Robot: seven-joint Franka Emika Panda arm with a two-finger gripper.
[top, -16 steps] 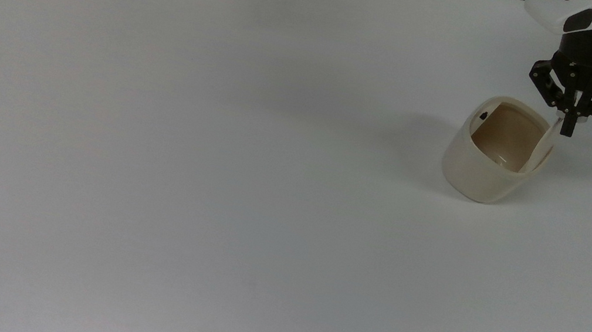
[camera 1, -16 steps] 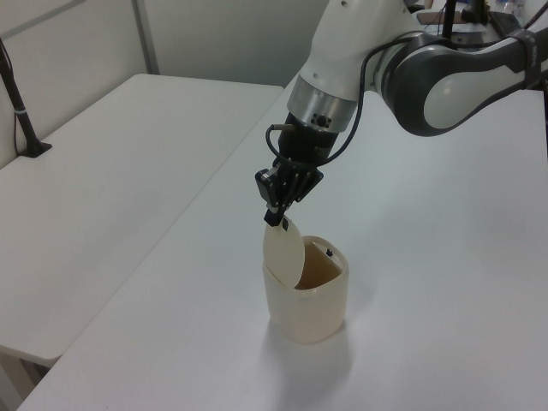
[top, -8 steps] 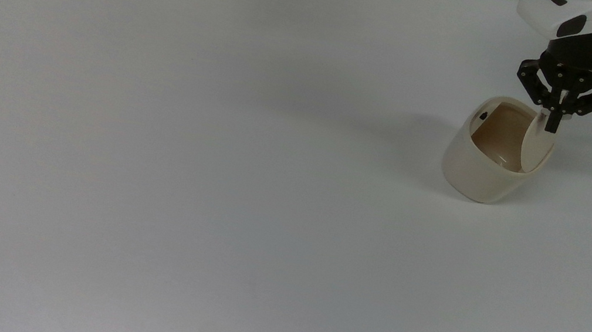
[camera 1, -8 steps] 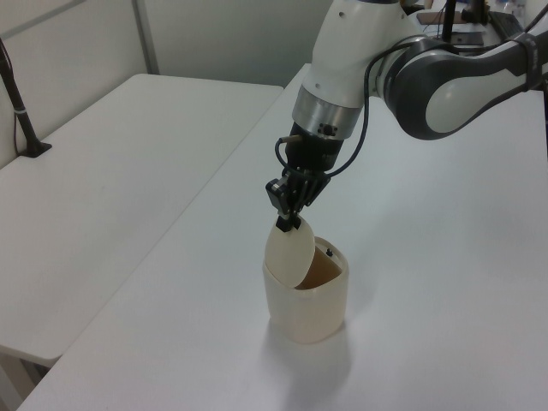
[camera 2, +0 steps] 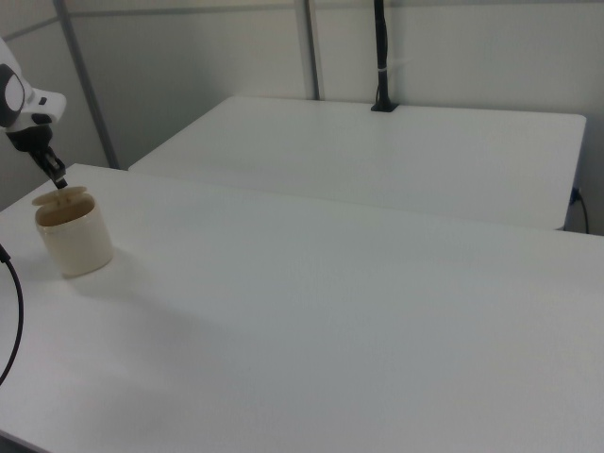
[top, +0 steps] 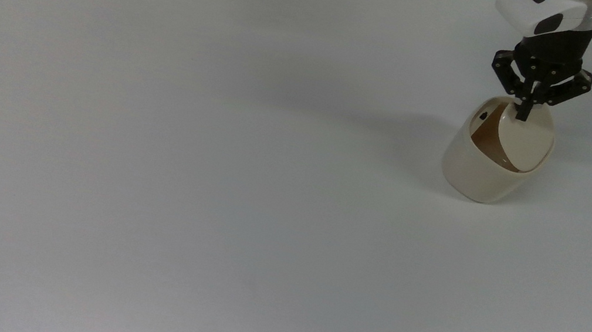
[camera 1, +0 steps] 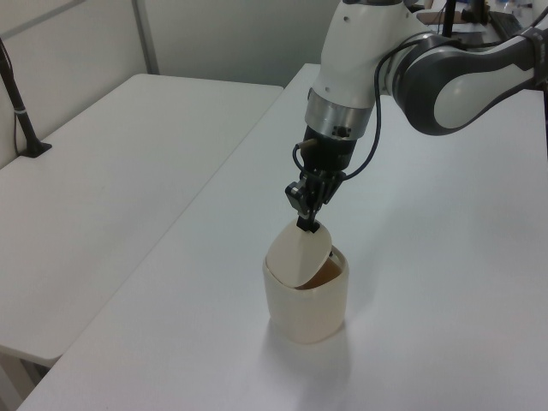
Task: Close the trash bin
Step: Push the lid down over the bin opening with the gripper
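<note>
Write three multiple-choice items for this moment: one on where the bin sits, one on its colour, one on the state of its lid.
1. In the top view, the bin stands on the table at its
A. right side, near the far edge
B. left side, near the close edge
C. centre

2. The bin's outside is
A. blue
B. cream
C. black

3. The lid is
A. fully shut
B. lying on the table
C. partly lowered, tilted over the opening

Key: 1 A, the bin sits under the gripper at the top view's right. 2 B, its wall is cream, with a tan inside. 3 C, a tan gap shows beside the lid and the fingers meet its upper edge.
</note>
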